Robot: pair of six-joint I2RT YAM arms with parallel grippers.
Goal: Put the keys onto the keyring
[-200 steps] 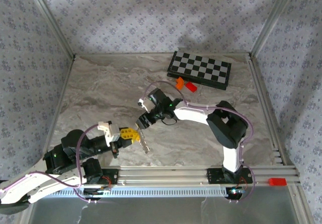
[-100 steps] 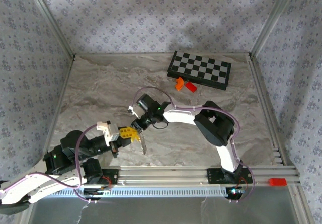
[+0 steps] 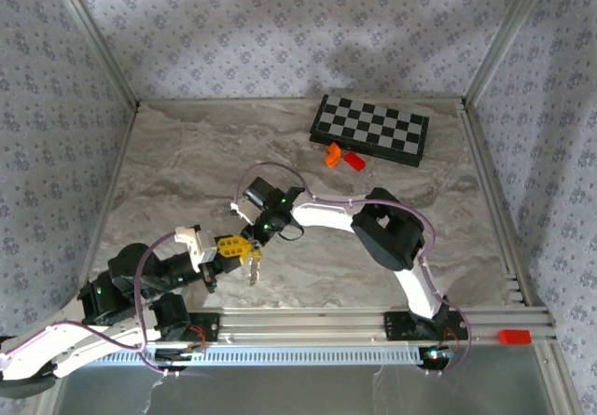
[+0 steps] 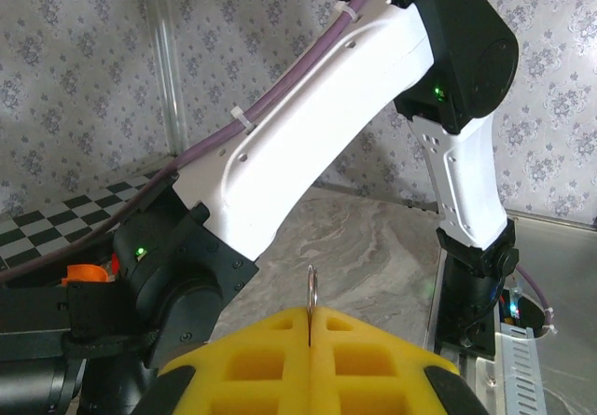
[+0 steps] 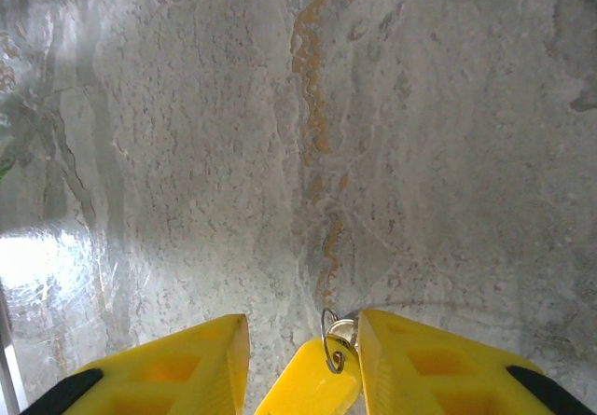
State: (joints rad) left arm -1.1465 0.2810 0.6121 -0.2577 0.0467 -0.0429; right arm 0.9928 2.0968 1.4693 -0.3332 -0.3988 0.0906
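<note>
We see the left end effector [image 4: 310, 326] clenched on the keyring [image 4: 312, 289]. Its yellow fingers [image 4: 373, 359] are pressed flat together, and the thin metal loop stands upright out of the seam between them. From above, the keys [image 3: 254, 268] hang just below this end effector, over the marbled tabletop [image 3: 187, 163] near its front edge. The right arm [image 3: 326, 214] reaches across from its base to meet the left one. Its end effector [image 5: 303, 340] is released, with the yellow fingers [image 5: 177, 373] spread apart. The ring sits in the gap close to the right-hand finger, looped through a yellow piece [image 5: 308, 387] that we cannot identify. At the back right of the tabletop lie a folded chessboard [image 3: 370, 128] and, just in front of it, an orange block [image 3: 332, 155] beside a red block [image 3: 354, 161].
</note>
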